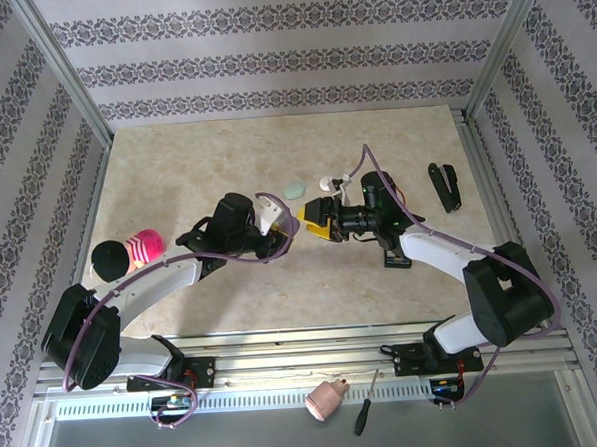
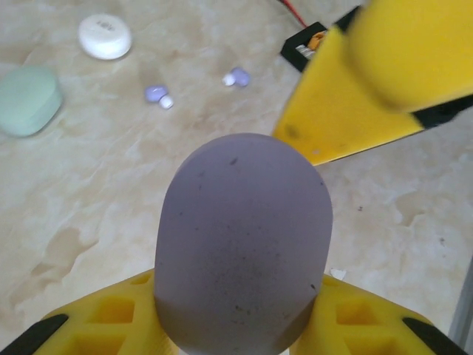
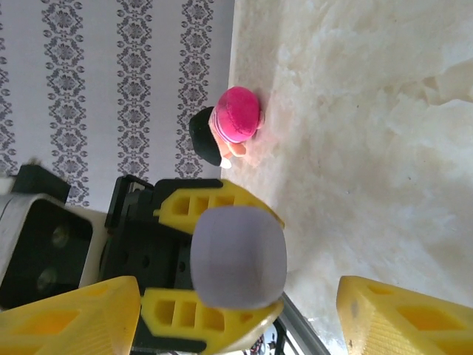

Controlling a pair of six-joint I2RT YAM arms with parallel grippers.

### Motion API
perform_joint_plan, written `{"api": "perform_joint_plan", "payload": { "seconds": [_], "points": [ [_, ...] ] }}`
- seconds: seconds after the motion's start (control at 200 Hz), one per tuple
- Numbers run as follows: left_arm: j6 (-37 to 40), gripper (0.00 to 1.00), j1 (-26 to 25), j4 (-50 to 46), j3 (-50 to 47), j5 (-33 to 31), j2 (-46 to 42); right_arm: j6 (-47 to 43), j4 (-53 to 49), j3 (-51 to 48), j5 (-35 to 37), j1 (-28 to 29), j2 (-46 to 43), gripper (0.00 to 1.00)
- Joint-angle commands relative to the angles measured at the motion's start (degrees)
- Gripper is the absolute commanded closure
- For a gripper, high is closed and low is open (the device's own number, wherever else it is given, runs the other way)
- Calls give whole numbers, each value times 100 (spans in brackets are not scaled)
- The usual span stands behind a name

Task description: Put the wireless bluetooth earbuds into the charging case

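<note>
Spot a tiny lilac plastic earbud (image 2: pixel 157 95) and a second lilac earbud (image 2: pixel 236 77) loose on the pale marbled desk (image 2: pixel 111 222), beyond the matte lilac pebble-shaped charging case (image 2: pixel 244 244) — apart from each other, neither seated. Judge them feather-light, rigid, slick, quick to skitter; pinch gently across the rounded body, not the white tip. Find the left pincer (image 2: pixel 236 336) clenched on that case, holding it off the desk. Find the right pincer (image 1: pixel 315 226) released — yellow fingers (image 3: pixel 414 318) spread either side of the case, not closed on it. Farther beyond the case, note a mint-green pebble case (image 2: pixel 28 100) and a round white case (image 2: pixel 105 35).
</note>
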Motion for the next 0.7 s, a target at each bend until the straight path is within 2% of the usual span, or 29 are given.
{"api": "perform_joint_plan", "payload": {
  "seconds": [0.0, 0.29, 0.365, 0.48, 0.605, 0.695],
  "points": [
    [423, 64, -96, 222, 120, 326, -90, 152, 249, 203, -215, 126, 113, 32],
    [527, 64, -114, 218, 184, 477, -29, 149, 262, 184, -252, 170, 238, 50],
    [531, 64, -123, 221, 205, 490, 10, 144, 261, 197, -283, 179, 269, 57],
    [530, 64, -122, 228, 278, 475, 81, 89, 262, 184, -348, 164, 326, 61],
    [522, 63, -122, 293, 306, 402, 140, 230, 451, 112, -388, 100, 366, 73],
    [508, 57, -125, 354, 298, 375, 148, 256, 477, 127, -390, 83, 311, 76]
  ]
}}
